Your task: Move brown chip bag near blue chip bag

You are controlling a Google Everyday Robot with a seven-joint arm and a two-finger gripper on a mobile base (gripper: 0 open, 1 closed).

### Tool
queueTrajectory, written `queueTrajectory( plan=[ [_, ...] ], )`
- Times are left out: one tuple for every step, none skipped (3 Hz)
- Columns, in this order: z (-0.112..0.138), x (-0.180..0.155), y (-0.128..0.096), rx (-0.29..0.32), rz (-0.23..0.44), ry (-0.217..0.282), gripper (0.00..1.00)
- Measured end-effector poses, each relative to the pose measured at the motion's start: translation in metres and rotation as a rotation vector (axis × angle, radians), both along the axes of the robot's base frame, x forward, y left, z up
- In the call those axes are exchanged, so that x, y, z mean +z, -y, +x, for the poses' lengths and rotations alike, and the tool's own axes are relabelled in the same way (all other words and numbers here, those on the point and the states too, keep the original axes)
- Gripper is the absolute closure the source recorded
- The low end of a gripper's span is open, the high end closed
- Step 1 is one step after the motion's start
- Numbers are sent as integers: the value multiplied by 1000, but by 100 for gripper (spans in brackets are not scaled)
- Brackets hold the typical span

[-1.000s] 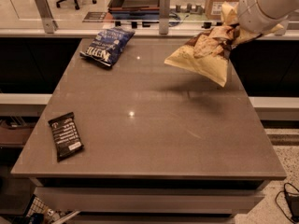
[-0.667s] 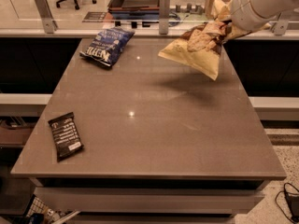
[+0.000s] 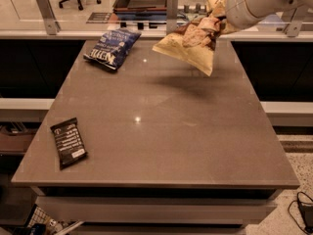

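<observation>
The brown chip bag [image 3: 190, 45] hangs tilted in the air above the far right part of the table, its lower corner pointing down-right. My gripper [image 3: 218, 19] holds it by its top edge at the upper right, under the white arm. The blue chip bag [image 3: 111, 48] lies flat at the table's far left corner, about a bag's width to the left of the brown bag.
A small black bar wrapper [image 3: 69, 142] lies near the table's front left edge. The brown table [image 3: 156, 131] has a glass partition with metal posts [image 3: 171, 6] along its far edge. An office chair and floor lie beyond.
The arm has carried the brown chip bag leftward, closer to the blue chip bag. The blue bag and black wrapper have not moved.
</observation>
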State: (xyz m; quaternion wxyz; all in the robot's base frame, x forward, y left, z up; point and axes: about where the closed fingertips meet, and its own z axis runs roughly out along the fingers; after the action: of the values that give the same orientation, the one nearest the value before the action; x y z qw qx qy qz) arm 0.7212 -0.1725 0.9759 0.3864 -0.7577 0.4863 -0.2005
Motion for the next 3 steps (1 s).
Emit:
queueTrajectory(
  plan=[
    [11,-5,-28,44,31,6,100],
    [22,-11,-55,97,50,-4,100],
    [27,-16,-70,140,64,-14,100]
  ],
)
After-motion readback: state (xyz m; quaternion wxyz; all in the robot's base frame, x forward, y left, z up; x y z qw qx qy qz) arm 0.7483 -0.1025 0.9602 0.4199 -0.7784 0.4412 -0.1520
